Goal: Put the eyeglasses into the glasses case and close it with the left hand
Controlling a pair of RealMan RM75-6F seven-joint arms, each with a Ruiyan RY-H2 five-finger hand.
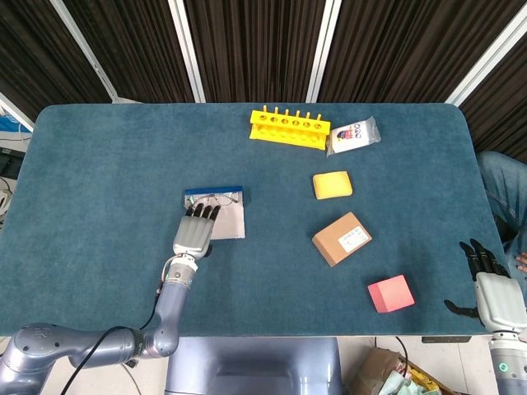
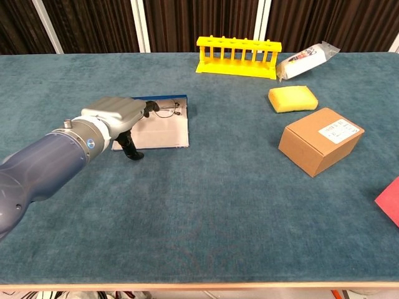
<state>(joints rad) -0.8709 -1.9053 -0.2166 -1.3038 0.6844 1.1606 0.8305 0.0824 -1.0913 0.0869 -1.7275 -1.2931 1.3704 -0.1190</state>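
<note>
The glasses case [image 1: 226, 216] [image 2: 163, 129] lies open on the blue table, its blue edge at the far side and its pale lid flat toward me. The thin-framed eyeglasses [image 1: 216, 197] [image 2: 166, 111] rest in the case along that far edge. My left hand [image 1: 193, 232] [image 2: 115, 115] lies palm down over the case's left part, fingers stretched out toward the eyeglasses and holding nothing. My right hand [image 1: 492, 290] hangs at the table's near right corner, fingers spread, empty; the chest view does not show it.
A yellow tube rack [image 1: 289, 127] and a white packet [image 1: 354, 136] stand at the back. A yellow sponge [image 1: 332, 184], a cardboard box [image 1: 342, 238] and a pink block [image 1: 390, 293] lie to the right of the case.
</note>
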